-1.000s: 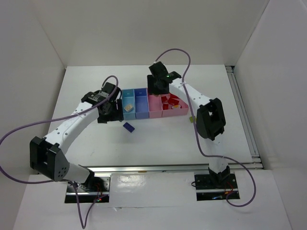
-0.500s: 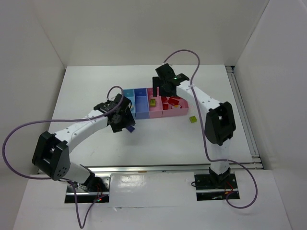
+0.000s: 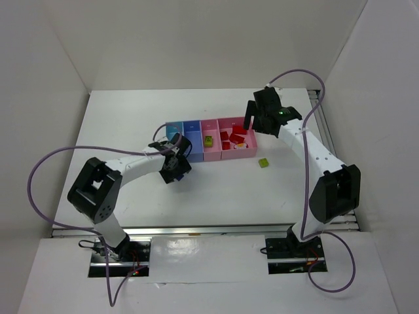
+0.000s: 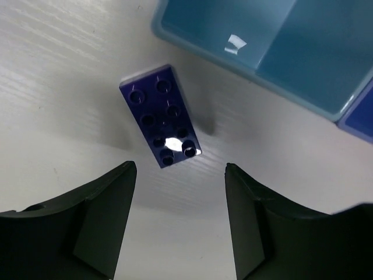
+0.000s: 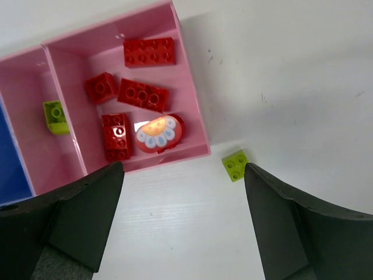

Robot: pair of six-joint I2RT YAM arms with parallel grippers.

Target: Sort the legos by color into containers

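Bare table lay along both long sides of the dark purple-blue brick [image 4: 161,116] — room for a finger on each. The wall of the light blue bin [image 4: 245,73] stood near its far end. The loose yellow-green brick [image 5: 235,165] sat near a corner of the wide pink bin [image 5: 193,87] — open table on its other sides.

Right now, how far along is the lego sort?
Done: red bricks and the red-and-white piece sit in the wide pink bin; one yellow-green brick is in the narrow pink bin.
In hand: nothing gripped; the left fingers stand open over the dark purple-blue brick on the table.
Left: that brick and the second yellow-green brick, loose beside the wide pink bin; the right fingers are open and empty.
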